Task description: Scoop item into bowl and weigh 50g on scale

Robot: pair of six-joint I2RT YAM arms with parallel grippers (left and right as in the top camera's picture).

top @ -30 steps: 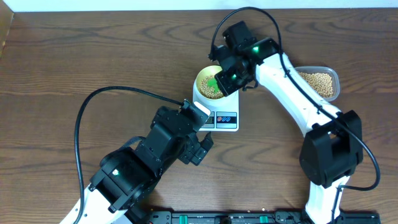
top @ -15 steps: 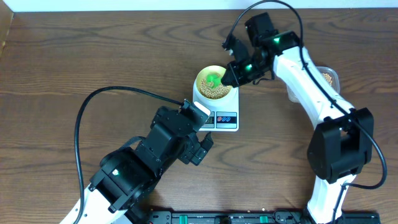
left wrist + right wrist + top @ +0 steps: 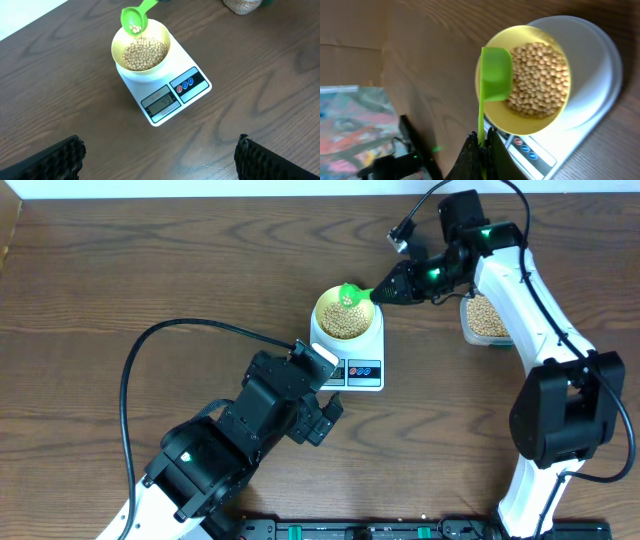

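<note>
- Two pincers are in view. The right pincer (image 3: 390, 291) is closed tight on the thin handle of a green scoop (image 3: 134, 20). The left pincer (image 3: 160, 150) stands wide open and holds nothing.
- The scoop reaches out in front of the right pincer, and its cup hangs over the rim of the pale yellow bowl (image 3: 495, 117).
- A few beans (image 3: 144, 52) show inside the cup; many more lie in the bowl and cover its bottom.
- The bowl sits on the white scale (image 3: 177, 47), at the end away from the display (image 3: 162, 102).
- The scale lies ahead of the left pincer, apart from it, with the display end nearer to this pincer. Digits are lit, but I cannot read them surely.
- A clear tub (image 3: 468, 320) with more beans stands behind the right pincer, on the side away from the bowl, partly hidden by the arm.
</note>
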